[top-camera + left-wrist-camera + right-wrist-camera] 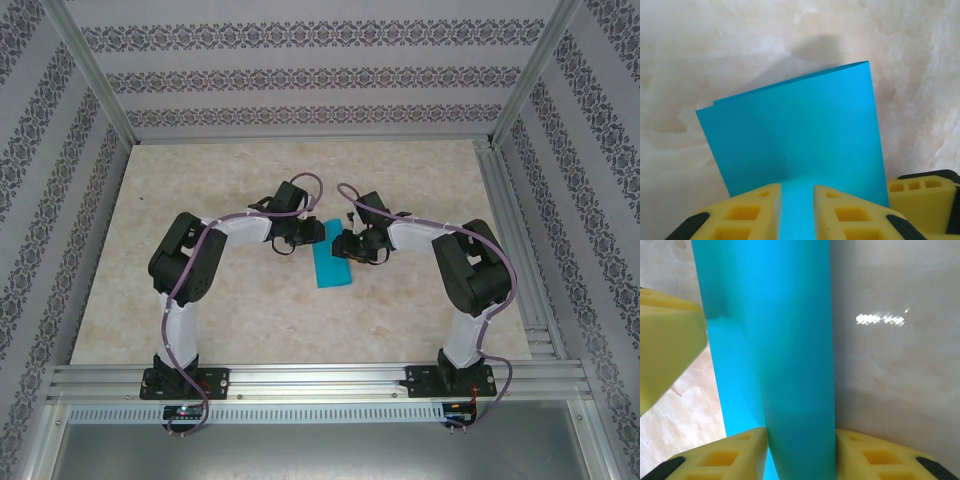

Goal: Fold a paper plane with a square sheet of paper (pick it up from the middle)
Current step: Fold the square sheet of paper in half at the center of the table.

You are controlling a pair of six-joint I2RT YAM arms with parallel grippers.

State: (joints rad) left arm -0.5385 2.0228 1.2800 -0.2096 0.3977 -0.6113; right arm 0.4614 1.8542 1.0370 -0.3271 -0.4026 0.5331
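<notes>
Over the table's middle, seen from above, the square sheet of paper (331, 268) lies flat on the marbled table (220, 310), folded into a teal oblong between the left gripper (303, 235) and the right gripper (352, 243). From the left wrist, its yellow hollow-celled fingers (755, 210) stand parted, with paper showing in the gap. From the right wrist, the jaws likewise stand apart astride the strip. The paper looks thin, light and slick. I'd pinch the doubled edge gently, since it creases easily.

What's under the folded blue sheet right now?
The marbled tabletop shows all round the sheet of paper, with a shadow past its far edge. Whatever lies directly beneath is covered.
</notes>
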